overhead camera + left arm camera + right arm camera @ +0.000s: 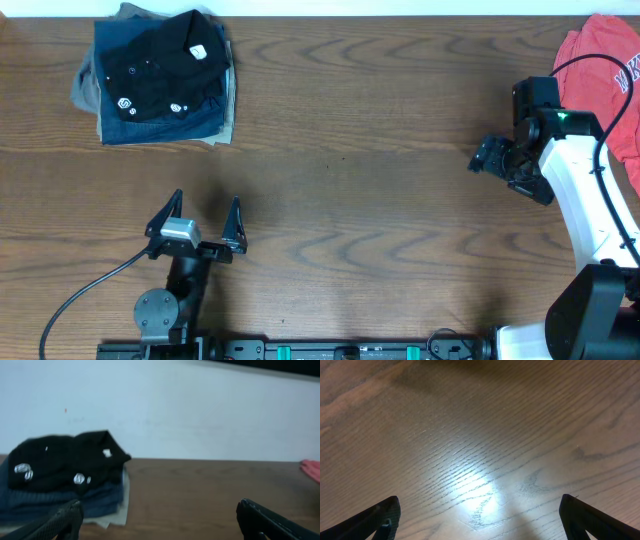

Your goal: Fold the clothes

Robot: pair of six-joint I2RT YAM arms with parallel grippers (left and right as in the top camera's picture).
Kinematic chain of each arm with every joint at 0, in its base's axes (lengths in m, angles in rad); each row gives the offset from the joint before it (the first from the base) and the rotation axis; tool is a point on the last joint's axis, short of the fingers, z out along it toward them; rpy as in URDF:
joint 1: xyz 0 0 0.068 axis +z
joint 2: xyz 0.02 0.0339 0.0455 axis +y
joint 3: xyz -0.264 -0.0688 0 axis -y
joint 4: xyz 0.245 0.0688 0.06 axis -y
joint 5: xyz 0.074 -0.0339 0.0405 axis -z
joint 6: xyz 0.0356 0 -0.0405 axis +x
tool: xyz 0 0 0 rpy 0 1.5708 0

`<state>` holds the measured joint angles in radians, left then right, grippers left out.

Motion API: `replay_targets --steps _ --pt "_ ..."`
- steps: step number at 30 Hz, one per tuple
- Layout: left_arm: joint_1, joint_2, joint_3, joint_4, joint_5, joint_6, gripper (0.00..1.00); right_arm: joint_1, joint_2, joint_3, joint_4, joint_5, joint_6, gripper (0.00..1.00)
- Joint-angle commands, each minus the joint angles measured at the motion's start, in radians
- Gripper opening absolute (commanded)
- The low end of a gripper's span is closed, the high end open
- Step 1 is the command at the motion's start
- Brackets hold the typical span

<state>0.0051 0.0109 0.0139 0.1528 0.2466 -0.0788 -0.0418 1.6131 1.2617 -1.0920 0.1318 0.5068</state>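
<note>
The black garment (160,62) with small white round logos lies folded on top of the pile at the table's far left. It also shows in the left wrist view (65,462). My left gripper (205,222) is open and empty near the front left, well in front of the pile; in its own view the jaws (157,520) stand wide apart over bare wood. My right gripper (492,154) is at the right side, open and empty over bare table (480,515).
The folded dark-blue denim and tan pile (160,120) sits under the black garment. A coral-red shirt with lettering (605,60) lies at the far right corner, behind the right arm. A black cable (90,285) runs from the left arm.
</note>
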Motion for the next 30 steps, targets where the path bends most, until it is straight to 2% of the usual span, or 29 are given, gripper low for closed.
replay_targets --steps 1,4,10,30 --pt "-0.003 -0.009 -0.010 0.006 -0.051 -0.004 0.98 -0.003 -0.001 0.004 0.000 0.018 -0.007 0.99" --pt "-0.003 -0.009 -0.010 -0.010 -0.069 0.013 0.98 -0.003 -0.001 0.004 0.000 0.018 -0.007 0.99" --pt "-0.003 -0.008 -0.010 -0.210 -0.077 0.031 0.98 -0.003 -0.001 0.004 0.000 0.018 -0.007 0.99" --pt "-0.002 -0.007 -0.010 -0.208 -0.076 0.031 0.98 -0.003 -0.001 0.004 0.000 0.018 -0.007 0.99"
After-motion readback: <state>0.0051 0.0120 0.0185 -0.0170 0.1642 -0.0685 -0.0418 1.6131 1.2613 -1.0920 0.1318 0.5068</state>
